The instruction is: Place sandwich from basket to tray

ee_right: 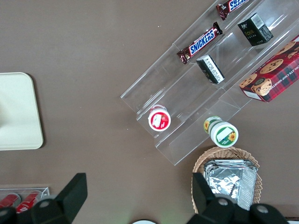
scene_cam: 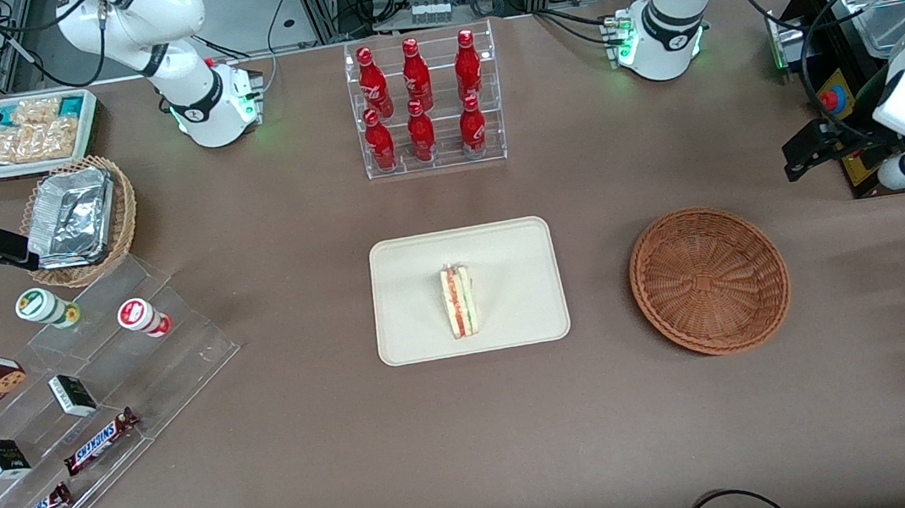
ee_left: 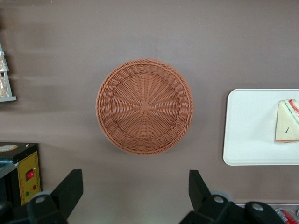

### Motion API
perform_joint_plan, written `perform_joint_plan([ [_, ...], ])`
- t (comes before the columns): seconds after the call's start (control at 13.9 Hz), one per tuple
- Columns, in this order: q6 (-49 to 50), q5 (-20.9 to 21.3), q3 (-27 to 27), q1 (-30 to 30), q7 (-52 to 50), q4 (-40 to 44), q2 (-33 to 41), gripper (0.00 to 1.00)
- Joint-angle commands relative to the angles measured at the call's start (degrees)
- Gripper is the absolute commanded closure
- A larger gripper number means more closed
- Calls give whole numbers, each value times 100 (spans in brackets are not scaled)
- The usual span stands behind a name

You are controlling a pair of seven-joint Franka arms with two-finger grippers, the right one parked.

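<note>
The sandwich (scene_cam: 459, 301) stands on its edge in the middle of the cream tray (scene_cam: 420, 266), filling layers facing up. In the left wrist view the sandwich (ee_left: 287, 122) rests on the tray (ee_left: 247, 126) too. The reddish-brown basket (scene_cam: 709, 280) sits beside the tray, toward the working arm's end, and holds nothing. My gripper (scene_cam: 801, 155) hangs open above the table, farther from the front camera than the basket and toward the working arm's end. From the wrist, the gripper (ee_left: 134, 177) is apart from the basket (ee_left: 145, 106), with only bare tablecloth between its fingers.
A clear rack of red bottles (scene_cam: 425, 104) stands farther back than the tray. A stepped acrylic stand with snacks (scene_cam: 77, 399), a tan basket of foil trays (scene_cam: 77, 216) and a white bin (scene_cam: 21, 133) are at the parked arm's end. A black control box (scene_cam: 835, 99) is near my gripper.
</note>
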State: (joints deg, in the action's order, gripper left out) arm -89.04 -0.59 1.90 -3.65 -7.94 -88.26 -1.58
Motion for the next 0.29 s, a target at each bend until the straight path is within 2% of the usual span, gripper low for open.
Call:
perform_joint_plan([
  [0.0,-96,-19,-23,39,56,-701,649,0],
  [0.22,-70,-81,-32,119,91,-614,624,0],
])
